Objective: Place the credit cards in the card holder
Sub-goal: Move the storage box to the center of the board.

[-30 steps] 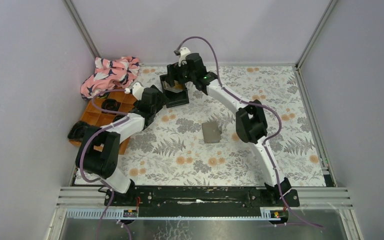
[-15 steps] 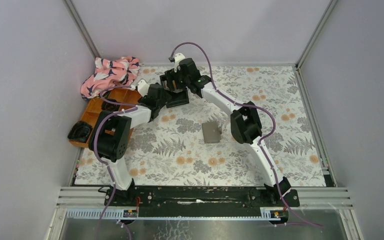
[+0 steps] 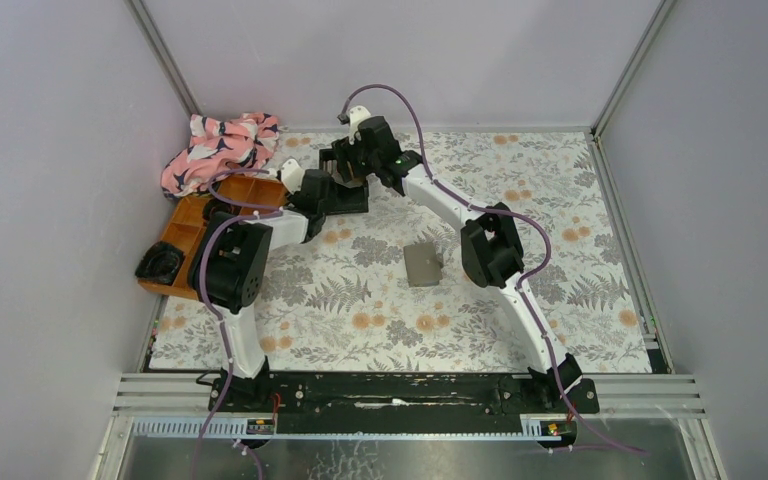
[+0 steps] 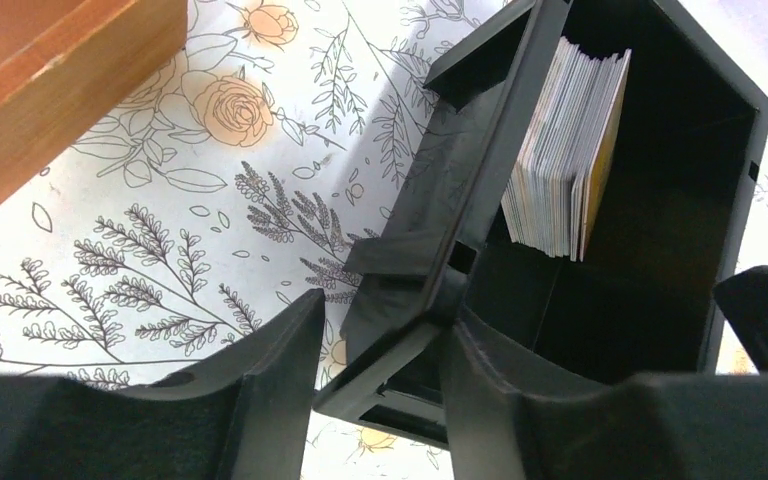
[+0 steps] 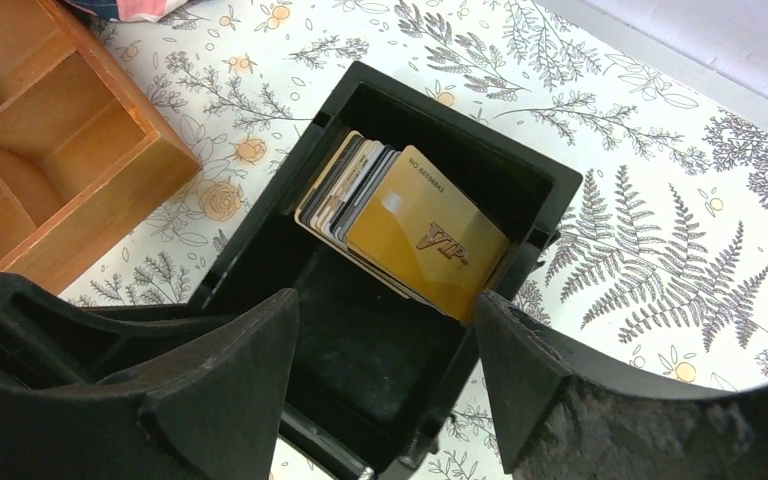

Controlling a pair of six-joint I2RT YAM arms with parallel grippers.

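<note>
Overhead, table: a floral-printed table [image 3: 560,250] carried everything; a crumpled pink patterned cloth [image 3: 222,148] and an orange wooden compartment tray [image 3: 195,225] sat at its far left.
Overhead, card holder: the small flat grey folding card holder [image 3: 422,265] lay mid-table, apparently closed and well apart from the cards. Its long axis ran roughly from near edge to far edge.
Overhead, tray: the black square plastic tray [image 3: 358,200] stood toward the far side, mostly hidden beneath the left end effector [image 3: 332,192] and the right end effector [image 3: 346,170].
Left wrist, grip: the fingers [image 4: 260,390] straddled the tray's near wall, one outside and one inside; whether they truly pinched it could not be told.
Left wrist, cards: the thin gold and silver-grey credit cards [image 4: 565,140] stood on edge as one tight pack inside the tray, leaning toward its side wall.
Right wrist, grip: the fingers were partly open above the tray and held nothing.
Right wrist, pointing: the outermost gold card faced up and away from the pack; its long axis seemed to run roughly along the tray's far wall.
Handling: the cards were probably light, stiff and slick, and packed so close that lifting one could drag its neighbours. The raised free edge of the gold card looked the best place to pinch, across both faces.
</note>
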